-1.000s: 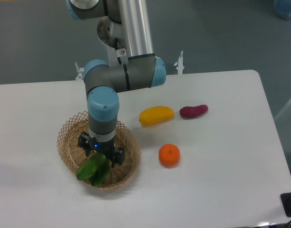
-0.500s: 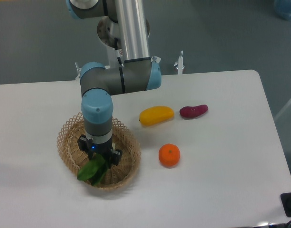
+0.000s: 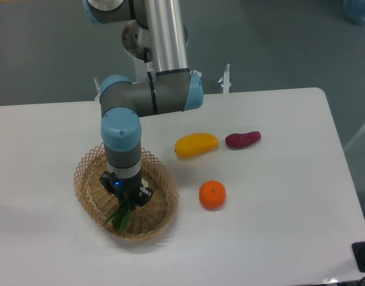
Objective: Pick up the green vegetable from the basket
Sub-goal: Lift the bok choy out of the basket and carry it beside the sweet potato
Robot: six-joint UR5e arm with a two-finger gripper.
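The tan woven basket (image 3: 165, 179) sits at the table's front left. Inside it lies the green vegetable (image 3: 119, 217), of which only narrow dark leaves show, pointing toward the basket's front rim. My gripper (image 3: 127, 201) comes straight down into the basket and is shut on the vegetable's upper end. The pale stem is hidden between the fingers and under the wrist. The arm's blue-grey wrist covers the back half of the basket.
A yellow fruit (image 3: 196, 145) and a purple sweet potato (image 3: 242, 139) lie to the right of the basket, toward the table's middle. An orange (image 3: 212, 194) sits just right of the basket's rim. The arm's base column rises behind.
The gripper shifted slightly left and lower into the basket, then closed. The leaves went from a broad spread to a narrow bunch, and the basket nudged a little to the right.
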